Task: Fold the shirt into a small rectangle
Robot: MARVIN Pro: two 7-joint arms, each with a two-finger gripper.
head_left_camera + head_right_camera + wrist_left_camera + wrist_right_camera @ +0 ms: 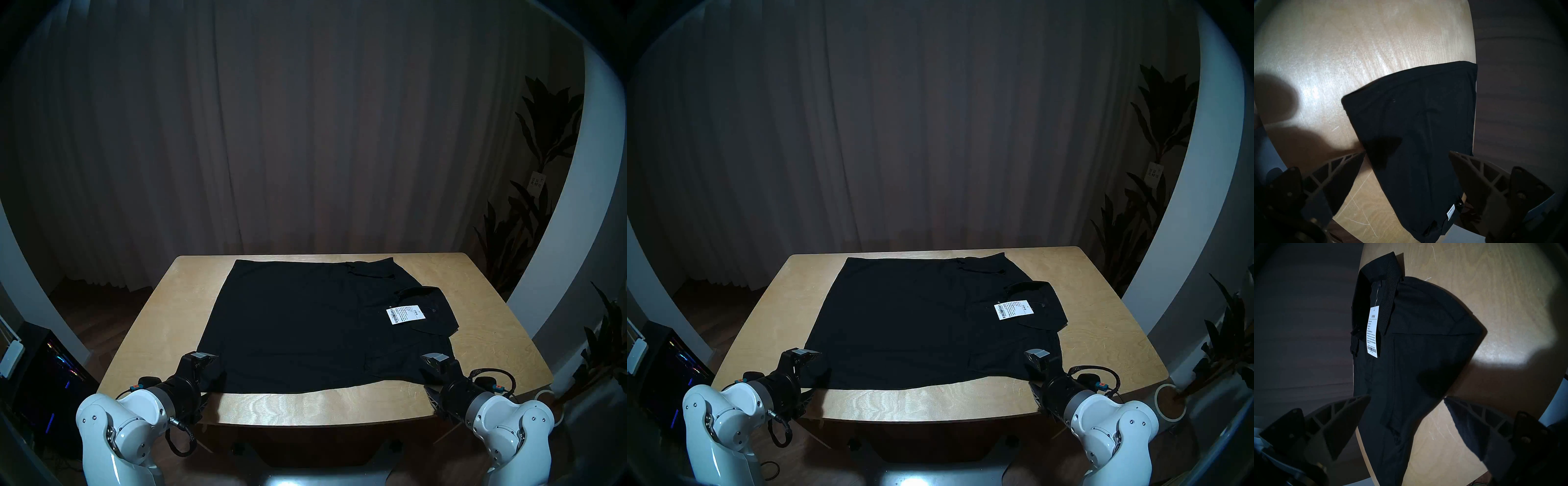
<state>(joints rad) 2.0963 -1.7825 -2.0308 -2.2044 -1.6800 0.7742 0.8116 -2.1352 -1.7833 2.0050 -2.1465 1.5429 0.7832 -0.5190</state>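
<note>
The black collared shirt (298, 322) lies flat on the wooden table (305, 404), collar (424, 295) to the right with the white barcode label (405, 314) beside it. My left gripper (210, 375) is open at the shirt's near left corner. In the left wrist view (1405, 153) its fingers stand on either side of the cloth (1415, 110). My right gripper (428, 373) is open at the near right corner. In the right wrist view (1407, 397) the shirt (1415, 319) and label (1373, 331) lie between and beyond its fingers.
A strip of bare wood runs between the shirt's near hem and the table's front edge. A dark curtain (305, 135) hangs behind the table. Plants (543, 135) stand at the right and a lit computer case (51, 366) on the floor at the left.
</note>
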